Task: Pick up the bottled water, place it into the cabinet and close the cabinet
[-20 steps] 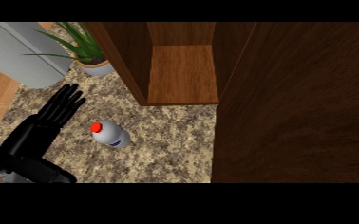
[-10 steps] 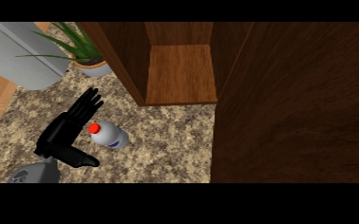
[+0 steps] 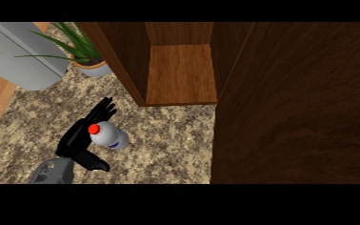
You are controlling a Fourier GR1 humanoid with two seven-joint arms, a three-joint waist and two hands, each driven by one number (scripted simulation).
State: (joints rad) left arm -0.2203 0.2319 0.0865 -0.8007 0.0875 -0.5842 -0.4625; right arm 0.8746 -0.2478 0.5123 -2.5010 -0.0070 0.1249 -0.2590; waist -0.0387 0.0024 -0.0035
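Bottle (image 3: 116, 139) and my left hand (image 3: 76, 143) sit together on the speckled counter (image 3: 165, 143), in front of the cabinet (image 3: 121, 52) and toward its left side. The bottle is just to the right of my palm. My fingers (image 3: 104, 108) stretch straight past its cap toward the cabinet. My thumb (image 3: 95, 164) sticks out on the side of the bottle away from the cabinet. So the hand is spread apart, fingers straight and curled round nothing. It is right against the bottle, though I cannot tell whether the palm actually touches it.

The cabinet stands open. Its lighter wooden shelf (image 3: 181, 71) shows between dark side walls. The door (image 3: 288, 105) is swung out on the cabinet's right, a broad dark brown panel reaching well forward over the counter. Left of the cabinet, close to its side wall, a pale pot (image 3: 95, 69) holds a green plant (image 3: 76, 43) with long thin leaves. Further left of that is a grey rounded thing (image 3: 28, 59).

The bottle looks small and pale, with a red cap (image 3: 94, 129) and a dark bluish patch on its side. It seems to stand upright.
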